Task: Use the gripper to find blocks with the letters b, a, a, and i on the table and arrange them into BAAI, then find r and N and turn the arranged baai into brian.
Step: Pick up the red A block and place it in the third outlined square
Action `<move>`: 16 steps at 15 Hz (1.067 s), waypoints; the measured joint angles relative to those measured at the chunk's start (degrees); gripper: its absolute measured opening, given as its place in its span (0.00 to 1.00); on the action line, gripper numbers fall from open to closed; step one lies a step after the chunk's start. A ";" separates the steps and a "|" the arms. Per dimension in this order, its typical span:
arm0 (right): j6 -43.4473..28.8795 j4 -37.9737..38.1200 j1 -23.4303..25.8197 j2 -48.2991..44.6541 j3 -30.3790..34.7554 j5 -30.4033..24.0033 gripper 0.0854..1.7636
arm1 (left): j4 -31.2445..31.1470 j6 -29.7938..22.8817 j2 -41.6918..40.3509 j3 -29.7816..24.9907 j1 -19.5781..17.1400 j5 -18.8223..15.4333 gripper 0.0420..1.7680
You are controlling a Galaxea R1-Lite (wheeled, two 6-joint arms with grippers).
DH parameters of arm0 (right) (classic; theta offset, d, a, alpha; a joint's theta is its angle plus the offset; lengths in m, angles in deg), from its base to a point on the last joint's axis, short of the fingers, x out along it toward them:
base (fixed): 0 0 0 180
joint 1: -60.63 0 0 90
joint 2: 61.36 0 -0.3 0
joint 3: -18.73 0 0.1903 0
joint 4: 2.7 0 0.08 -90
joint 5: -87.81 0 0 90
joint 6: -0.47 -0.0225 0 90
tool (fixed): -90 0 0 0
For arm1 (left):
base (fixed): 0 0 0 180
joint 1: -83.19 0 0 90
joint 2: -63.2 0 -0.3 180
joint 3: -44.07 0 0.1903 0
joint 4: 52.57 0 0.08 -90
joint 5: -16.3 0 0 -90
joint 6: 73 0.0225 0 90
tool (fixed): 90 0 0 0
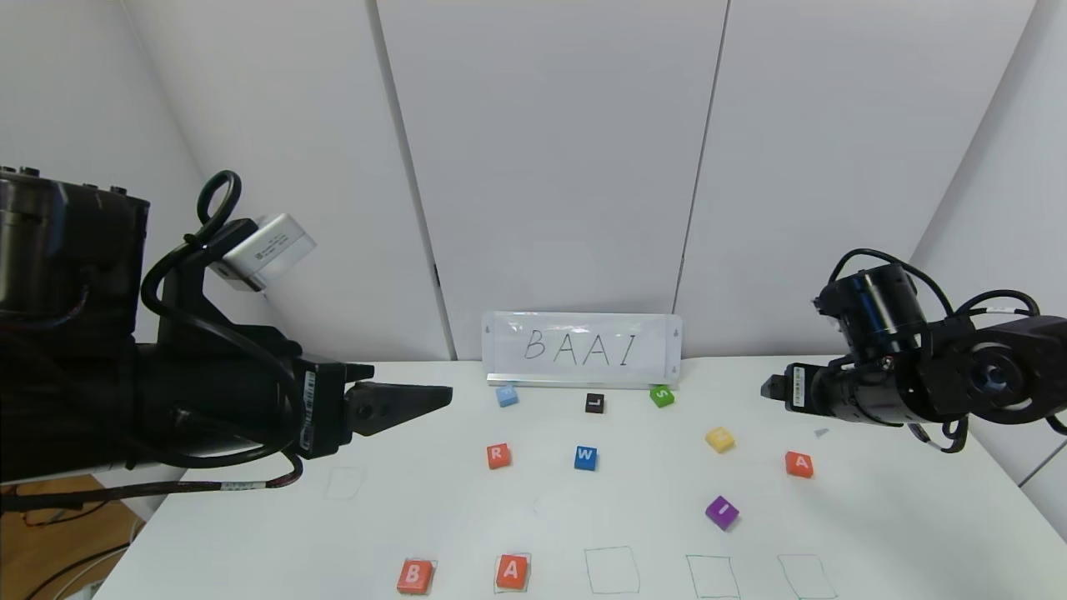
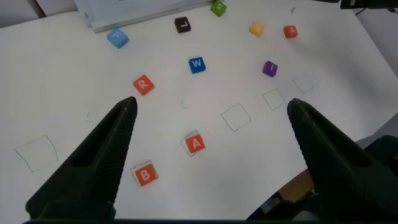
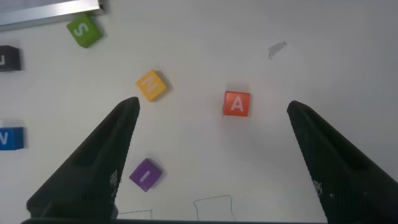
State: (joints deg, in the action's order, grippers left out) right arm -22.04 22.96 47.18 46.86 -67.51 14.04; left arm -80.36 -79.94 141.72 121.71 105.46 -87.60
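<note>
1. I am seeing the left gripper (image 2: 208,155) hanging spread above the table (image 1: 875,517), holding nothing.
2. I am seeing the right gripper (image 3: 211,162) hanging spread too, over the second A (image 3: 236,103).
3. B (image 1: 414,576) and A (image 1: 512,572) are sitting in the first two near squares.
4. I (image 1: 722,511) is lying loose near N (image 1: 719,438).
5. R (image 1: 498,455) is sitting beside W (image 1: 585,457).

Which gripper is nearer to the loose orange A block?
The right gripper: open, it hovers well above that A block. The left gripper, also open, is far across the table.
</note>
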 joint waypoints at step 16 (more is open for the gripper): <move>4.13 -6.10 8.48 6.89 6.69 -11.11 0.97 | -0.59 -0.05 2.65 0.38 -0.28 0.00 0.97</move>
State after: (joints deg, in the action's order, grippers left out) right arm -17.91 16.87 55.67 53.75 -60.81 2.93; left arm -80.95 -79.99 144.36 122.09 105.18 -87.60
